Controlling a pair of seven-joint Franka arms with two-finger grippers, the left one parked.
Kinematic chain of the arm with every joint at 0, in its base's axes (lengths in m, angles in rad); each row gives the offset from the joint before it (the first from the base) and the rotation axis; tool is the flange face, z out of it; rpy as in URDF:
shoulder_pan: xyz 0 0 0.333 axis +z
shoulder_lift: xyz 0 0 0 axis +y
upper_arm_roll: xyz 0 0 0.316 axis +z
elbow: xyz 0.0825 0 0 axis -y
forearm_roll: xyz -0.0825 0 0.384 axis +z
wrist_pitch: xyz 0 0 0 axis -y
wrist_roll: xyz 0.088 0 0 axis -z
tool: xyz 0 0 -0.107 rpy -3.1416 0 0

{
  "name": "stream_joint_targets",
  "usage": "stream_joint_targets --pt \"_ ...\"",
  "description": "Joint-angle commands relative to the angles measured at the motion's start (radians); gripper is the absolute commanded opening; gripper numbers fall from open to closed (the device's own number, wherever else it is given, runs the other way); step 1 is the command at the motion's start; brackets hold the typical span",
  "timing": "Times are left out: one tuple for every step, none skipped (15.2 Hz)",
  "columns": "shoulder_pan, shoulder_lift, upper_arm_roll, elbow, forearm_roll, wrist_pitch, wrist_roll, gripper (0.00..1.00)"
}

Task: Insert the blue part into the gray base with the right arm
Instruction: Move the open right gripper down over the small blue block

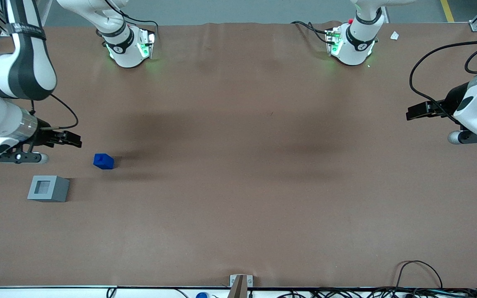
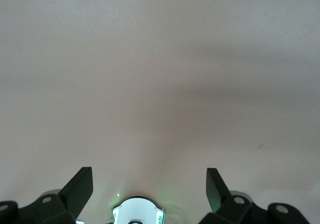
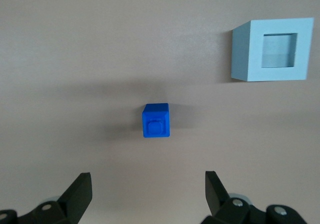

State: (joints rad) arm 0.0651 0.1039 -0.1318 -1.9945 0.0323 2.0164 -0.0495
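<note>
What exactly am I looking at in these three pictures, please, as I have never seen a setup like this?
These are white jointed robot arms standing on a brown table. One picture looks at the table from the front and above; the other two come from cameras on the arms' wrists. The working right arm ends in a black two-finger pincer, which is open and holds nothing, raised over the table near a small bright-blue plastic block with a square stud on top. A larger light-gray block with a square recess in its top stands nearer the front camera, apart from the blue one. The right wrist picture shows both blocks and the pincer's spread fingers.

Matt plastic blue part (image 3: 156, 121), gray base (image 3: 272, 49)
</note>
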Motion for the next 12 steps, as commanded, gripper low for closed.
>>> stream_joint_targets --pt "-0.002 -0.027 0.001 -0.047 -0.011 0.024 -0.006 1.0" --pt "-0.005 -0.032 0.0 -0.043 -0.011 0.013 -0.006 1.0" --pt "-0.01 -0.033 -0.002 -0.032 -0.012 -0.007 -0.007 1.0" --pt "-0.018 -0.035 -0.002 -0.011 -0.012 -0.034 -0.006 1.0" --pt "-0.019 -0.033 -0.002 0.012 -0.012 -0.062 -0.007 1.0" --pt "-0.021 -0.033 -0.002 0.013 -0.012 -0.062 -0.007 1.0" --pt "-0.022 -0.03 -0.002 0.013 -0.011 -0.062 -0.007 1.0" --pt "-0.021 -0.026 0.0 0.011 -0.011 -0.058 -0.007 1.0" --pt "-0.013 -0.009 0.0 0.01 -0.011 -0.051 -0.007 0.99" --pt "-0.013 0.009 0.0 0.008 -0.011 -0.045 -0.007 0.98" --pt "-0.013 0.026 0.001 0.006 -0.008 -0.039 -0.007 0.97" --pt "-0.01 0.048 0.001 0.003 -0.008 -0.022 -0.007 0.97"
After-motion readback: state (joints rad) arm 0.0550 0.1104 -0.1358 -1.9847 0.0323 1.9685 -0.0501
